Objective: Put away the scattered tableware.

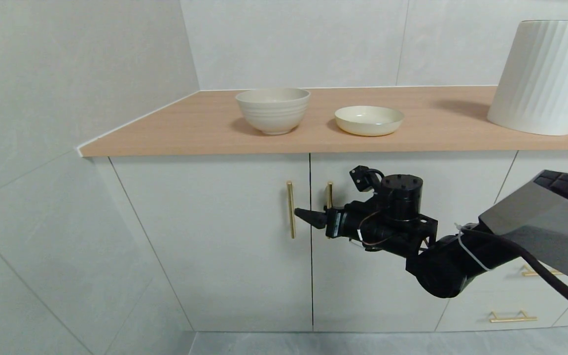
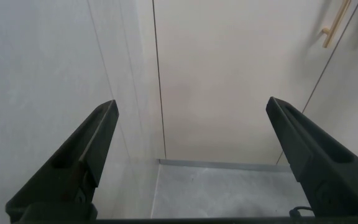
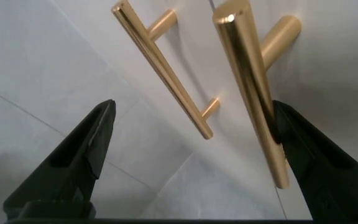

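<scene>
To open the cabinet [image 1: 215, 256] for the ribbed bowl [image 1: 273, 109] and shallow dish [image 1: 369, 120] up on the wooden countertop [image 1: 190, 133]: centre wide-spread right gripper [image 1: 306, 215] around nearer brass door handle [image 3: 250, 87], close squarely mid-length, pull along the door's swing, clear of neighbouring handle [image 3: 160, 68].

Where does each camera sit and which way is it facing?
Head: on the robot's head, looking forward and down at counter, bowl, dish and cabinet doors; the right gripper shows.
Left wrist: on the left arm, facing lower door and floor; open left gripper shows.
Right wrist: on the right arm, close on the gold handles, fingers open.
Shared: both handles, head and right wrist.
</scene>
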{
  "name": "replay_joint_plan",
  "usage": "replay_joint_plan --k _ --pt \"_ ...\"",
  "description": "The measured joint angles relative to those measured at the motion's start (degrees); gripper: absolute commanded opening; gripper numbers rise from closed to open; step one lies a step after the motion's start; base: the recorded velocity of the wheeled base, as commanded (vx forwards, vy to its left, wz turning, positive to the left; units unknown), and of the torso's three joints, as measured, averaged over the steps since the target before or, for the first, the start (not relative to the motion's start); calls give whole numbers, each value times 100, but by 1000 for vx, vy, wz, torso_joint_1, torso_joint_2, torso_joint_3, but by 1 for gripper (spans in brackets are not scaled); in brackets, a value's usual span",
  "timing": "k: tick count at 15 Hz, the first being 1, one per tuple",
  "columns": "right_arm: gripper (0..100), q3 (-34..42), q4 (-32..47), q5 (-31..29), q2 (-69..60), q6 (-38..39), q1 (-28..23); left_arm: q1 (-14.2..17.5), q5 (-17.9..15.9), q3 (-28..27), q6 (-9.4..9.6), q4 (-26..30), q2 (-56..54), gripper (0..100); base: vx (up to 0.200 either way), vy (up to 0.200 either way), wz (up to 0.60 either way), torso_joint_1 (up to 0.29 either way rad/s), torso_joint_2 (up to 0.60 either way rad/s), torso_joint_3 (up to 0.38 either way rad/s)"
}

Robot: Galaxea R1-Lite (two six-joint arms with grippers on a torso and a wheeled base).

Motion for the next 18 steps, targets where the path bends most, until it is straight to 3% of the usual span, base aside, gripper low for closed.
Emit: replay_joint_plan --k 6,18 --pt "100 124 -57 71 -20 101 57 0 2 0 -2 2 0 100 0 0 0 0 0 0" --pt "100 1866 30 1757 -1473 118 57 0 0 0 -2 2 0 100 0 0 0 0 0 0"
